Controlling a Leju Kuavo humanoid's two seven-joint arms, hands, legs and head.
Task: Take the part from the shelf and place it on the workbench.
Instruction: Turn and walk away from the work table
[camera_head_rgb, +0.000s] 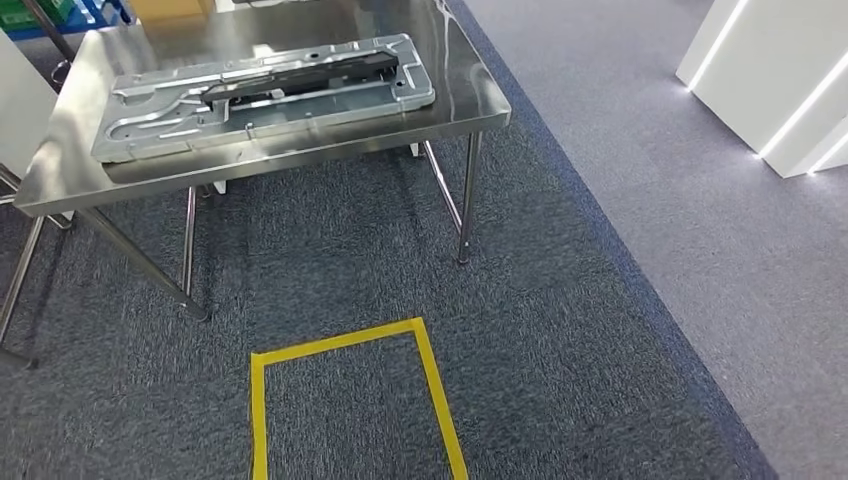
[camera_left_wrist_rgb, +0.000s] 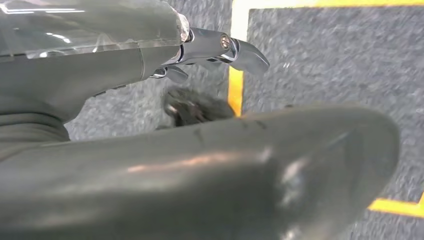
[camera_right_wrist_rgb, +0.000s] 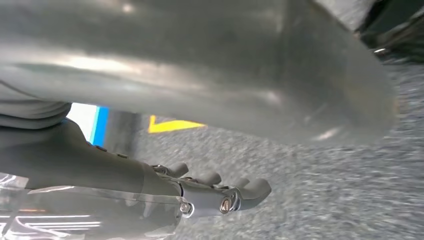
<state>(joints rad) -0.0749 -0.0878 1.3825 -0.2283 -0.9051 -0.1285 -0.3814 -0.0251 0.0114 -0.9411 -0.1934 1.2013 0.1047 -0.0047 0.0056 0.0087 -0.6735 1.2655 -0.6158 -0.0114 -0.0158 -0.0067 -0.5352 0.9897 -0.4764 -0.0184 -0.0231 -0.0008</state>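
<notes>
A long grey stamped-metal part with a black strip along its top lies flat on the steel workbench, slightly skewed to its edges. My left hand hangs over the carpet, its fingers spread from the thumb and holding nothing. My right hand also hangs above the carpet, with its fingers apart from the thumb and nothing in its grasp.
A yellow tape rectangle marks the dark carpet in front of the bench. Thin steel legs hold the bench up. White lit columns stand at the far right on lighter carpet. A cardboard box sits behind the bench.
</notes>
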